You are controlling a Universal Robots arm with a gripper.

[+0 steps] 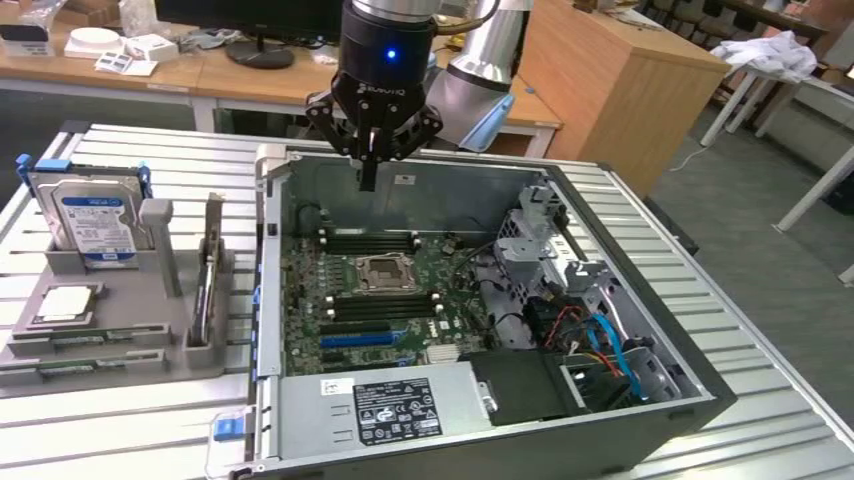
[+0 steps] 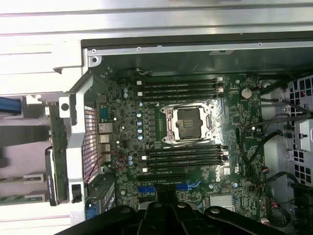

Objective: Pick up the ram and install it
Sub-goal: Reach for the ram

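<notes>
The ram is a thin green stick standing on edge in a grey holder, on the exterior view's left beside the open computer case. In the wrist view the ram stands at the lower left edge. My gripper hangs over the far side of the case, above the motherboard, well away from the ram. Its fingers are shut together with nothing between them. The dark fingers meet over the board. Black memory slots lie on either side of the bare processor socket.
The holder also carries a silver blue-labelled hard drive, a square silver processor chip, another ram stick and an expansion card. Inside the case are a drive cage, cables and a power supply. Desks stand behind.
</notes>
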